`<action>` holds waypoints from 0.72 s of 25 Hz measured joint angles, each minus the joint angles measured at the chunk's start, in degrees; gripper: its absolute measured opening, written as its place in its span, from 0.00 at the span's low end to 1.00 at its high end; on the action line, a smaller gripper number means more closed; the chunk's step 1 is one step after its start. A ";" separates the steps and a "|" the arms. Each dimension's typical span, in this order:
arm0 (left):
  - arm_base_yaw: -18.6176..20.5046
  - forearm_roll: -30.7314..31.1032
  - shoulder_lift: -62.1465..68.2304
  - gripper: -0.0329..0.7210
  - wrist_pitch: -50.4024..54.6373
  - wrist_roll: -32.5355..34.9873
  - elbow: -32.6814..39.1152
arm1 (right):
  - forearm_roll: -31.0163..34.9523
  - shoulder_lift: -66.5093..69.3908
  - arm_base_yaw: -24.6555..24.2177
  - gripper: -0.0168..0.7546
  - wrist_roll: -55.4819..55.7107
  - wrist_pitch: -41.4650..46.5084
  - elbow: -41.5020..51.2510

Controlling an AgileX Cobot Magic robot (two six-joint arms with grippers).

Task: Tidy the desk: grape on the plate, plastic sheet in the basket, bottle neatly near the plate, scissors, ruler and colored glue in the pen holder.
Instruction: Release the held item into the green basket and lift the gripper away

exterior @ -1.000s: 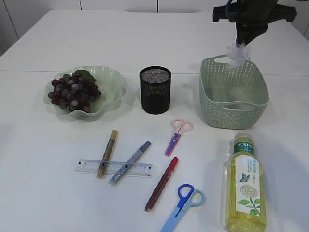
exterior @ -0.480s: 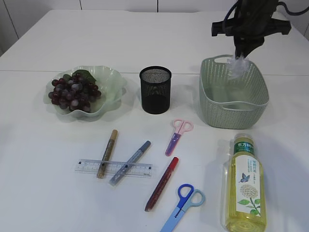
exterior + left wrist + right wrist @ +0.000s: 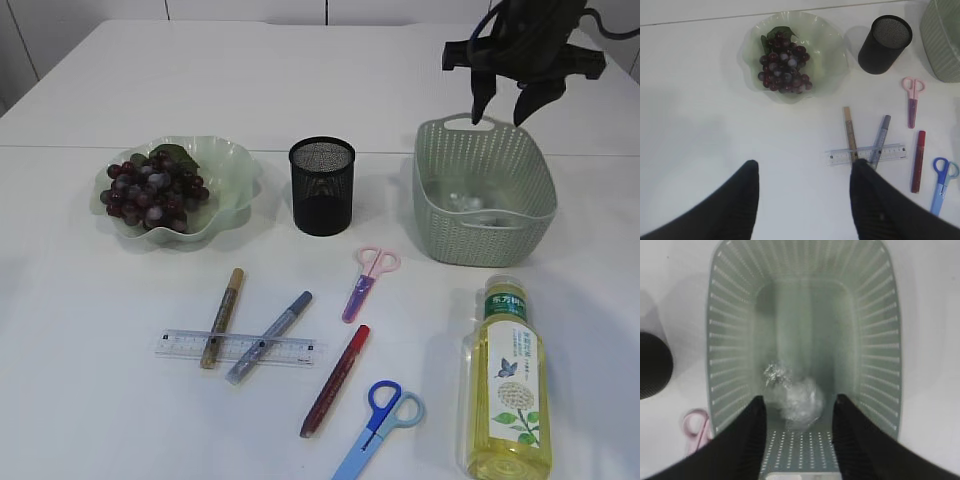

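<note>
Right tool [image 3: 496,108] hangs spread and empty at upper right; the crumpled plastic sheet [image 3: 796,397] lies featherlight inside the basket [image 3: 432,200], lower centre of the wrist view; pinch a crinkle anywhere. Left tool [image 3: 804,187] gapes, empty

Right gripper [image 3: 497,103] shows all black, two slim tapering fingers under a wide black crossbar, a dark cable looping off its side; left gripper [image 3: 805,175] shows matte black too, with broad fingers [image 3: 872,200] faintly ribbed
</note>
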 joint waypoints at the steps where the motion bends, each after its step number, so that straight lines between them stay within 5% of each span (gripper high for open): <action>1: 0.00 0.00 0.00 0.60 0.00 0.00 0.00 | 0.31 0.00 0.00 0.58 -0.12 0.00 0.00; 5: 0.00 0.00 0.00 0.60 0.00 0.00 0.00 | 0.70 0.00 0.00 0.69 -0.36 0.00 0.00; 18: 0.00 0.00 0.00 0.59 0.00 0.00 0.00 | 4.70 -6.01 -0.13 0.70 -4.94 0.00 2.62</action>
